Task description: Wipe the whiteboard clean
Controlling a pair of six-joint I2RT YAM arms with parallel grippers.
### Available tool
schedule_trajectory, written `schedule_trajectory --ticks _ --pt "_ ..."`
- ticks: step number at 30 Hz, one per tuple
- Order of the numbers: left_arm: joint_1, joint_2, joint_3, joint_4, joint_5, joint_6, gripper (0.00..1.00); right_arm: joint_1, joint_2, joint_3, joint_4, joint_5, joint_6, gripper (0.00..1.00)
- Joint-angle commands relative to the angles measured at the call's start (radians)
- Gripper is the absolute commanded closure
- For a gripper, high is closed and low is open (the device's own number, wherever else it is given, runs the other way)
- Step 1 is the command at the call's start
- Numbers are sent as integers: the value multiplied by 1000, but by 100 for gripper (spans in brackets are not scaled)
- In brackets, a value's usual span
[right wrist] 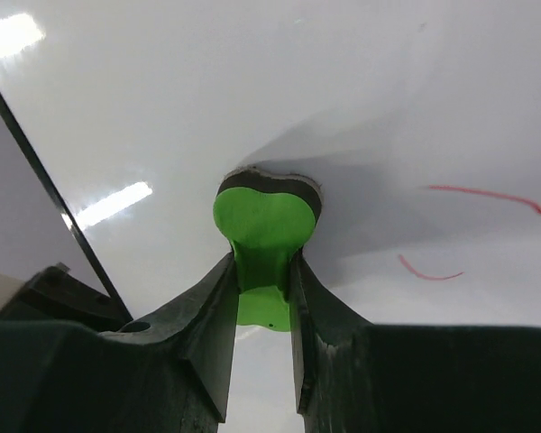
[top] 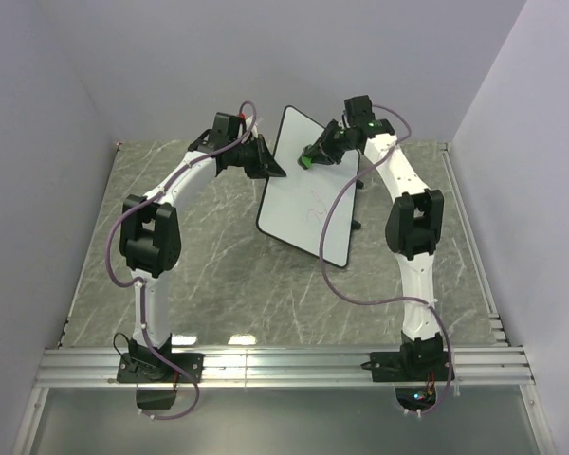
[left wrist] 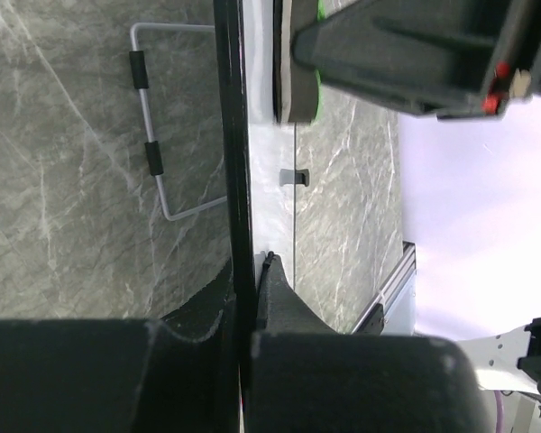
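The whiteboard (top: 308, 194) stands tilted near the back middle of the table, with faint red pen marks (top: 315, 207) on its face. My left gripper (top: 273, 169) is shut on the board's left black rim (left wrist: 236, 180). My right gripper (top: 313, 154) is shut on the small green eraser (right wrist: 263, 236), whose dark felt presses on the upper part of the board (right wrist: 252, 99). Red strokes (right wrist: 487, 194) lie to the right of the eraser in the right wrist view. The eraser also shows in the left wrist view (left wrist: 298, 63), against the board's face.
The board's wire stand (left wrist: 153, 135) rests on the grey marble tabletop (top: 190, 256) behind it. Lilac walls close in the left, back and right. A metal rail (top: 284, 365) runs along the near edge.
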Motion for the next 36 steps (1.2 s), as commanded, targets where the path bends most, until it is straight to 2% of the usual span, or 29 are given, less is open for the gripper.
schedule_trajectory --ticks 1,4,7,8,11,15,20,26,32,36 --pt "-23 -7 -42 -174 -163 275 100 -44 98 14 24 -13 70 100" --pt "-29 -13 -45 -185 -163 278 100 -61 138 35 -20 10 51 100" --pt "-29 -10 -36 -194 -164 284 100 -64 120 17 -117 94 -44 100" --pt "-31 -9 -33 -194 -167 285 100 -66 102 -17 -132 108 -64 100" --pt "-29 -4 -22 -197 -167 287 100 -61 -12 -285 -94 136 -111 100" --pt "-31 10 -13 -196 -157 285 100 -43 -128 -430 -53 99 -118 100" --pt "-31 27 3 -197 -141 284 100 14 -115 -284 -106 38 -121 100" --pt "-31 24 1 -205 -143 291 100 0 2 -30 -57 -39 13 100" --pt "-31 1 -23 -204 -144 298 100 -69 98 -3 56 -62 133 100" --pt "-31 -7 -23 -210 -149 304 100 -91 134 17 -8 -10 85 100"
